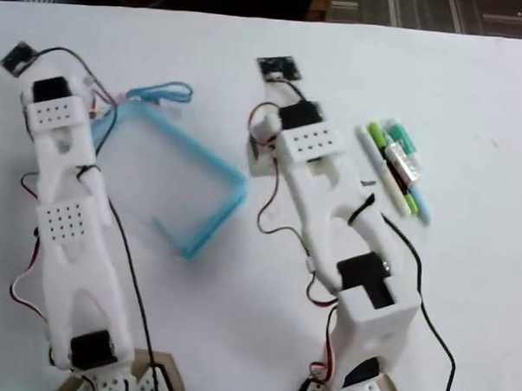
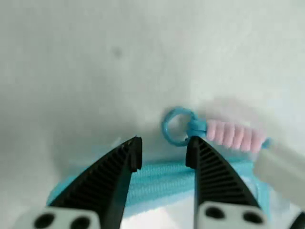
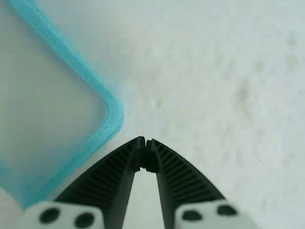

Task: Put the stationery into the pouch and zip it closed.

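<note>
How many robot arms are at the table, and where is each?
2. The left arm is at the zipper pull of the pouch; the right arm stands between the pouch and the pens.

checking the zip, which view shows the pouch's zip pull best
The left wrist view: the zip pull, a blue ring and pink coil, sits close up by the open left gripper. The high view gives it as a small pinkish bit by the left arm. The right wrist view shows a blue corner of the pouch.
</note>
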{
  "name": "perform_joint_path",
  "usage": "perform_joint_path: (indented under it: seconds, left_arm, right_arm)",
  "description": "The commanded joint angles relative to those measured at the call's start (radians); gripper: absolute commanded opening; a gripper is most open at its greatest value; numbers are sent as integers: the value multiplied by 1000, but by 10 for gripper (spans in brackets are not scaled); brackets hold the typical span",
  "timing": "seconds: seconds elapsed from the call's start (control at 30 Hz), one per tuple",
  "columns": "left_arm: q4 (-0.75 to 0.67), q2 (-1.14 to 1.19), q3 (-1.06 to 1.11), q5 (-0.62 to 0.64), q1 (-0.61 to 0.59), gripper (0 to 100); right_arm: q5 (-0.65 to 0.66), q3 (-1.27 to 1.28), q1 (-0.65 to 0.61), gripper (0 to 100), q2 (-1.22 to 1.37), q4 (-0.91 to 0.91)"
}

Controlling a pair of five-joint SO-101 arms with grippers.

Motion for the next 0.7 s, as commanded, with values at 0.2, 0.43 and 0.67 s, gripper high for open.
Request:
perform_joint_path:
  seconds: [0.2, 0.43, 0.67]
  left_arm:
    - [74, -37, -25, -123, 180, 191]
    - [100, -37, -24, -163, 239, 191]
    - [218, -37, -25, -247, 272, 188]
  right_arm:
    - [55, -34, -16, 19, 19, -62]
    - [-97, -41, -124, 19, 199, -142]
    - [-91, -41, -142, 19, 228, 96]
